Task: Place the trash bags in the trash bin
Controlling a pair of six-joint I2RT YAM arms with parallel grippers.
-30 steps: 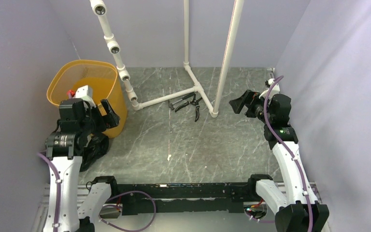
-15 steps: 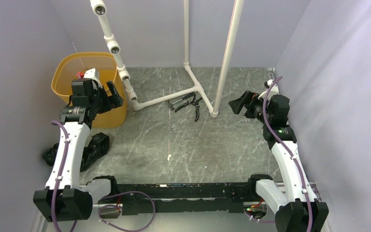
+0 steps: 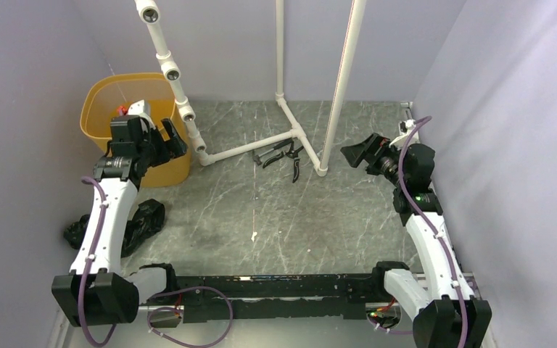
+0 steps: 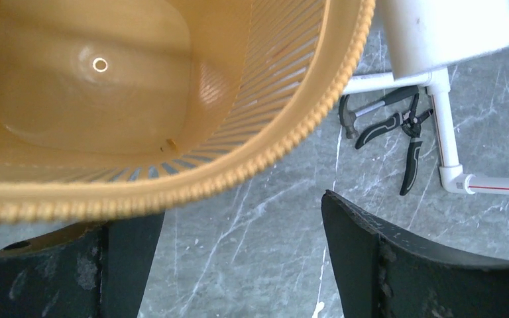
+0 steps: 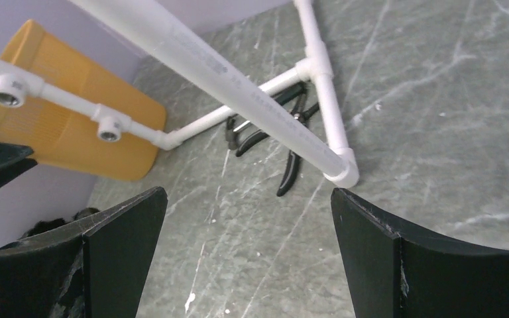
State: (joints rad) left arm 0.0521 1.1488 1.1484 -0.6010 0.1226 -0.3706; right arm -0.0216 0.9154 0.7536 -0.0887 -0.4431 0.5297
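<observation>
The yellow-orange trash bin (image 3: 91, 109) stands at the far left; the left wrist view looks down into its bare inside (image 4: 93, 99). My left gripper (image 3: 162, 142) is open against the bin's right wall. One finger sits under the rim (image 4: 272, 152), the other over the floor, and nothing is between them (image 4: 232, 212). The black trash bag (image 3: 143, 220) lies crumpled on the floor at the left, partly hidden by my left arm. My right gripper (image 3: 360, 154) hangs open and empty at the right (image 5: 248, 193), facing the bin (image 5: 53, 132).
A white PVC pipe frame (image 3: 290, 130) stands at the back centre, with a slanted pipe (image 3: 178, 90) beside the bin. Black pliers (image 3: 294, 163) and a small hammer (image 3: 272, 154) lie by its base. Grey walls close in both sides.
My left arm has stretched forward along the bin's right side. The bin has shifted back. The right arm has barely moved.
</observation>
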